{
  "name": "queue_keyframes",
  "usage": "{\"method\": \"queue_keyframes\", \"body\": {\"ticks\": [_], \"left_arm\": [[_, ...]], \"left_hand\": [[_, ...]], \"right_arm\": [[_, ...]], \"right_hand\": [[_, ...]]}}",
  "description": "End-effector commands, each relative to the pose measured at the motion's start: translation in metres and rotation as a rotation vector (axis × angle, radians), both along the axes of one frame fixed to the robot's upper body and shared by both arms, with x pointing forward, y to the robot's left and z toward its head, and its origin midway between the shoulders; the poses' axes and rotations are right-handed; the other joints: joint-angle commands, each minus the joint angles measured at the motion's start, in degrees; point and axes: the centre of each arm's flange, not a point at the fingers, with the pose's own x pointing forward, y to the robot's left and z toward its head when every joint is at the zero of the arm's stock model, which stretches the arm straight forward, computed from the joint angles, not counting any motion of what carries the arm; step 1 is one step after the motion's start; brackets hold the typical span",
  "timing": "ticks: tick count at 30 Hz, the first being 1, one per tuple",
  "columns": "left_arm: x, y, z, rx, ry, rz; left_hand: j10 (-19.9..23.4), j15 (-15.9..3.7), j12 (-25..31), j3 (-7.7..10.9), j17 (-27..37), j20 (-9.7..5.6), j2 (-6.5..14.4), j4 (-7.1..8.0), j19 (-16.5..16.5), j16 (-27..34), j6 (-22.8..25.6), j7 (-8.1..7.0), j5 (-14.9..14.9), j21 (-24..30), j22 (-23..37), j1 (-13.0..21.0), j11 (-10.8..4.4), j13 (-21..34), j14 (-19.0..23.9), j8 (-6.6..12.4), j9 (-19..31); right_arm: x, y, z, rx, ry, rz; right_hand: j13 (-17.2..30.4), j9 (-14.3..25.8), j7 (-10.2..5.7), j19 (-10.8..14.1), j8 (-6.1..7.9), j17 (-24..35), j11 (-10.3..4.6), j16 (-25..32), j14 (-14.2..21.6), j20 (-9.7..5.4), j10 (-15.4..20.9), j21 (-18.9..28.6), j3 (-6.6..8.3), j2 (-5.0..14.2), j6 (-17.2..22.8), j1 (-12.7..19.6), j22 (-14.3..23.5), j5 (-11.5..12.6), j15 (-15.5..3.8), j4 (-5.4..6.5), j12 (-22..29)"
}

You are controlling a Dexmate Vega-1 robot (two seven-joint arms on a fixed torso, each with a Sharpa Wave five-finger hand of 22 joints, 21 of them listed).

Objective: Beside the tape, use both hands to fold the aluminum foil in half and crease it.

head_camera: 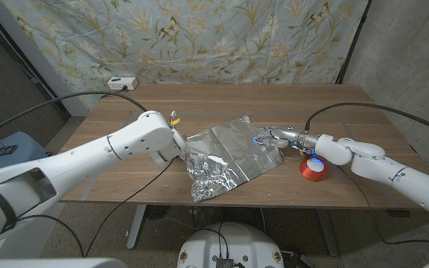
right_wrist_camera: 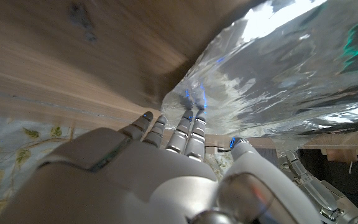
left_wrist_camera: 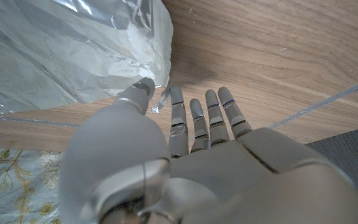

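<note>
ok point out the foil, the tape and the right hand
foil (head_camera: pixel 229 152): head view, flat middle of the sheet
tape (head_camera: pixel 313 168): head view, red roll's top
right hand (head_camera: pixel 274 137): head view, middle of the hand at the foil's edge

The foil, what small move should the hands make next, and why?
Probably close the left hand on the foil edge. Its fingers are spread at that edge without gripping, while the right hand already rests on the opposite side, near the red tape.

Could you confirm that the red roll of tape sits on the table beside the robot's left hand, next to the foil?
Not quite: the head view shows the red roll of tape beside the right hand, not the left. It does sit on the table next to the foil.
</note>
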Motion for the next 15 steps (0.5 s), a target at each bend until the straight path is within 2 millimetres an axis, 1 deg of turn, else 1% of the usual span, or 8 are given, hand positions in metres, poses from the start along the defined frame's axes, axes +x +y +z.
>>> {"method": "queue_keyframes", "body": {"ticks": [1, 3, 6, 8, 15], "left_arm": [[0.0, -0.004, 0.0018, 0.015, -0.038, 0.004], [-0.0015, -0.0046, 0.0022, 0.017, -0.051, 0.004], [-0.0031, -0.0046, 0.0024, 0.013, -0.061, 0.004], [-0.0037, -0.0045, 0.0025, 0.013, -0.058, 0.001], [-0.009, -0.0071, 0.008, 0.03, -0.081, -0.013]], "left_hand": [[1.84, 0.09, 1.5, 1.04, 0.24, 0.13, -0.39, -0.15, -0.7, 1.2, 1.9, -0.04, 0.39, 5.79, -1.08, -0.2, -0.09, 2.21, 1.63, 4.89, 4.91], [3.14, -0.1, 2.28, 1.56, 0.13, 0.19, 0.05, -0.32, 0.05, 1.53, 3.6, -0.12, 0.41, 6.46, -1.15, 0.38, -0.54, 2.62, 2.71, 6.64, 5.8], [4.45, -0.14, 3.07, 2.34, -0.03, 0.18, 0.79, -0.23, 1.11, 1.85, 4.6, -0.17, 0.73, 7.28, -1.16, 0.91, -0.88, 3.13, 4.08, 8.34, 6.82], [4.78, -0.18, 3.31, 2.65, -0.03, 0.19, 1.15, -0.15, 1.25, 1.94, 4.66, -0.18, 0.9, 7.49, -1.16, 1.07, -1.04, 3.33, 4.4, 8.81, 7.18], [5.52, -0.31, 3.9, 3.02, 0.03, 0.21, 1.12, -0.05, 1.67, 2.12, 5.07, -0.17, 1.25, 7.99, -1.19, 1.15, -1.13, 3.88, 5.0, 10.15, 8.1]], "right_arm": [[-0.0005, -0.003, -0.0006, 0.005, -0.001, -0.001], [-0.0006, -0.003, -0.0002, 0.005, -0.002, 0.001], [-0.0007, -0.0027, 0.0002, 0.005, -0.003, 0.003], [-0.0009, -0.0023, 0.0004, 0.006, -0.005, 0.005], [-0.0028, -0.0009, -0.0006, 0.005, -0.002, 0.009]], "right_hand": [[0.13, 0.24, -0.07, 0.42, -0.19, 0.13, 0.25, 0.29, 0.01, -4.31, 0.25, 0.24, 0.2, -0.01, -0.19, -0.43, 0.13, 0.12, -3.13, -0.48, -0.03], [0.13, 0.24, -0.04, 0.44, -0.19, 0.13, 0.24, 0.29, 0.02, -4.29, 0.23, 0.24, 0.22, -0.01, -0.22, -0.43, 0.13, 0.12, -3.14, -0.5, -0.03], [0.13, 0.24, -0.02, 0.48, -0.17, 0.13, 0.31, 0.29, 0.0, -4.28, 0.23, 0.26, 0.24, -0.02, -0.15, -0.45, 0.13, 0.12, -3.14, -0.52, -0.03], [0.13, 0.24, -0.04, 0.49, -0.17, 0.13, 0.52, 0.29, 0.02, -4.26, 0.23, 0.25, 0.26, -0.02, -0.16, -0.46, 0.13, 0.11, -3.14, -0.55, -0.03], [0.13, 0.24, -0.01, 0.53, -0.2, 0.13, 0.38, 0.29, 0.04, -4.26, 0.19, 0.25, 0.33, -0.02, -0.25, -0.49, 0.12, 0.11, -3.18, -0.62, -0.04]]}}
